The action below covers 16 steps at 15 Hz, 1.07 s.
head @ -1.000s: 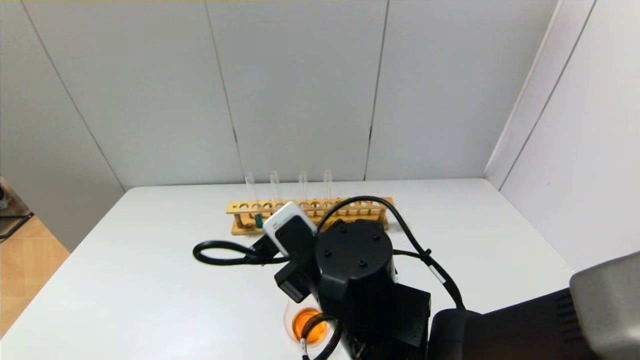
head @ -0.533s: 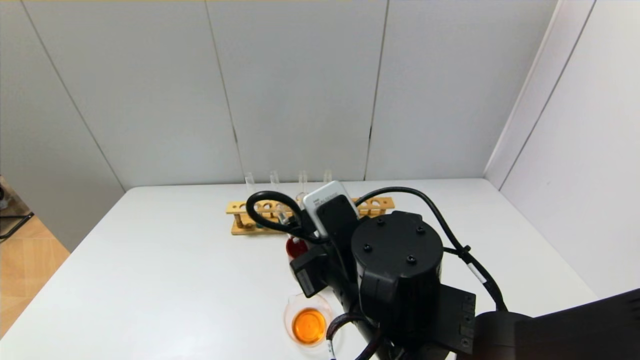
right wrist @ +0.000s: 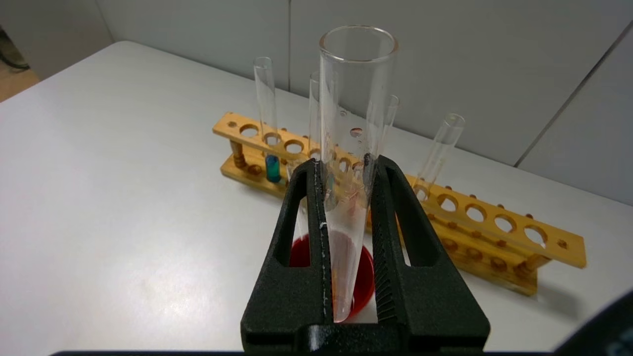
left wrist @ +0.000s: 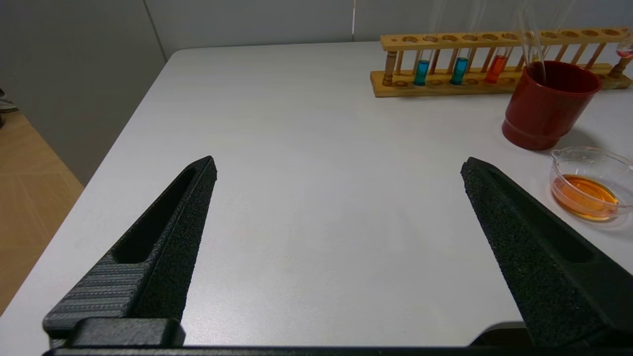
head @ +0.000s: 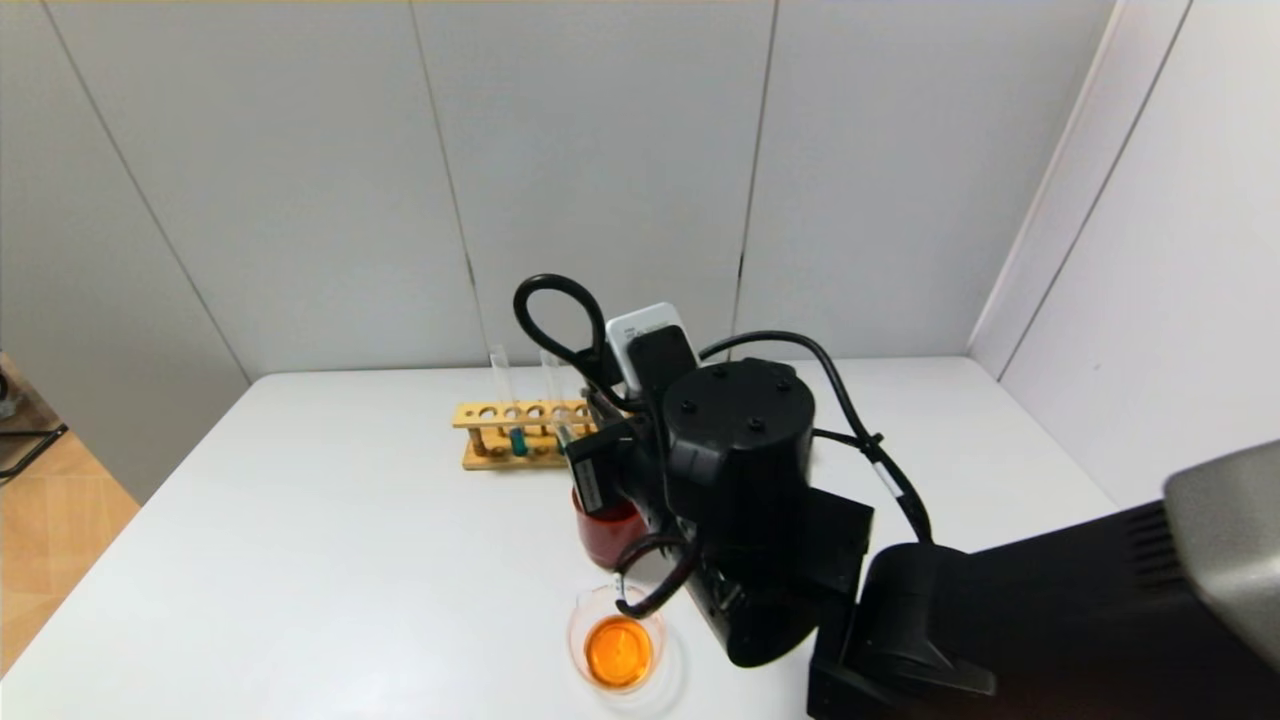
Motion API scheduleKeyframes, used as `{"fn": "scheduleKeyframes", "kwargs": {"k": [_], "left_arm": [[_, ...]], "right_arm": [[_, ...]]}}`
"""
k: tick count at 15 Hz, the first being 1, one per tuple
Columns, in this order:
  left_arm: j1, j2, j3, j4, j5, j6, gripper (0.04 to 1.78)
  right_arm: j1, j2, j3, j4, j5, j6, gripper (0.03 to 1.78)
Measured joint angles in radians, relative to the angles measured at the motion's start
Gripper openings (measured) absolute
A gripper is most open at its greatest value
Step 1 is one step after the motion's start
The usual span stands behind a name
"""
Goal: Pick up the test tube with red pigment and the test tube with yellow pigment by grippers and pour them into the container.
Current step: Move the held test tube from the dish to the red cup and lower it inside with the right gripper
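Note:
My right gripper (right wrist: 343, 168) is shut on a clear test tube (right wrist: 356, 99). The tube stands mouth up and holds only a red film. It hangs over the dark red cup (right wrist: 365, 277). In the head view the right arm's wrist (head: 740, 440) hides the fingers. The container (head: 615, 648), a low glass beaker, holds orange liquid and stands in front of the cup; it also shows in the left wrist view (left wrist: 588, 183). Another tube with red pigment (left wrist: 496, 68) stands in the wooden rack (left wrist: 445, 81). No tube with yellow liquid shows. My left gripper (left wrist: 339, 163) is open and empty over bare table.
Two teal-liquid tubes (left wrist: 421, 71) stand in the rack's left part. An empty tube (left wrist: 536, 49) leans in the dark red cup (left wrist: 546, 106). The rack (head: 505, 430) lies along the table's back, near the wall. The table's left edge (left wrist: 123, 143) is close to my left gripper.
My right arm has swung from over the beaker back toward the rack and risen, with the tube in it. It now stands over the dark red cup.

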Motion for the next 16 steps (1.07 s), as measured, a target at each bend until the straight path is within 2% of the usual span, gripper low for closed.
{"fn": "scheduleKeyframes", "kwargs": {"k": [3, 8, 13, 16], "left_arm": [[0.0, 0.0, 0.0, 0.0, 0.0, 0.0, 1.75], [0.0, 0.0, 0.0, 0.0, 0.0, 0.0, 1.75], [0.0, 0.0, 0.0, 0.0, 0.0, 0.0, 1.75], [0.0, 0.0, 0.0, 0.0, 0.0, 0.0, 1.75]], "right_arm": [[-0.046, 0.11, -0.09, 0.001, 0.008, 0.001, 0.32], [-0.102, 0.232, -0.139, -0.01, 0.067, 0.009, 0.32], [-0.12, 0.278, -0.135, -0.011, 0.076, 0.009, 0.32], [-0.117, 0.29, -0.127, -0.007, 0.099, 0.008, 0.32]]}}
